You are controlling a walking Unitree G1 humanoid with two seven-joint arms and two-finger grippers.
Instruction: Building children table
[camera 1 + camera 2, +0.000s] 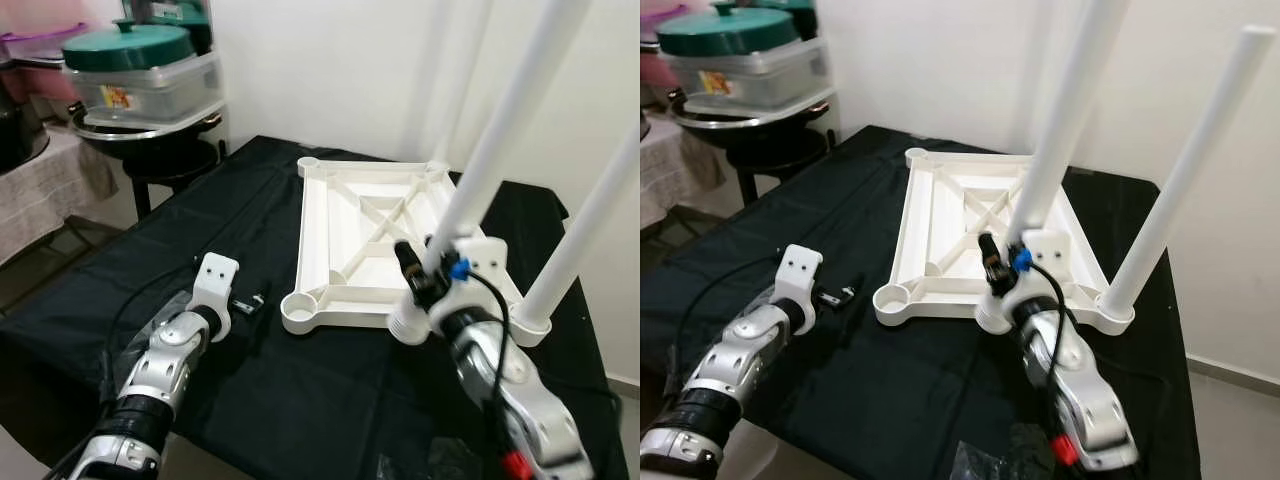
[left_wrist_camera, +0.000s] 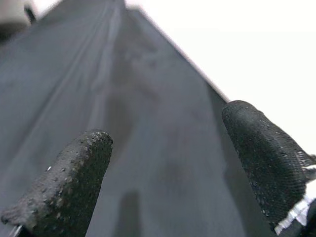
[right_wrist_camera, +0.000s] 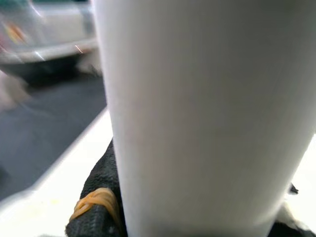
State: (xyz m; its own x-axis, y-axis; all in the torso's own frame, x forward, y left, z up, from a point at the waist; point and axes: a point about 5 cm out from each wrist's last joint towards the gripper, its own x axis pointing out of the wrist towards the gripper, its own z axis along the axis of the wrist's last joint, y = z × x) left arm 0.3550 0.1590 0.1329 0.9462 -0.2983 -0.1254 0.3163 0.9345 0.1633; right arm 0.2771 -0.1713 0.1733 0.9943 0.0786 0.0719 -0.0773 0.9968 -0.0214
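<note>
At far left, off the cloth, stacked tubs (image 1: 140,75) sit on a stand, well clear of the work. Our left gripper (image 1: 245,303) rests low over the black cloth (image 1: 120,290), fingers (image 2: 64,192) spread with nothing between them, just left of the tabletop's near-left socket (image 1: 300,308).

The upturned white tabletop (image 1: 345,215) lies flat mid-cloth, its long axis running near to far. Our right gripper (image 1: 418,278) pinches a white leg (image 1: 500,130) low on its shaft, and that leg's foot sits at the near edge, beside the frame rather than plainly in a socket. The leg's long axis rises steeply and leans right and toward us. A second leg (image 1: 590,220) stands in the near-right corner.

We judge the empty near-left socket lies left of the held leg, with the tabletop's near rail between. The cloth's near edge is close, so room to swing is mostly upward.
</note>
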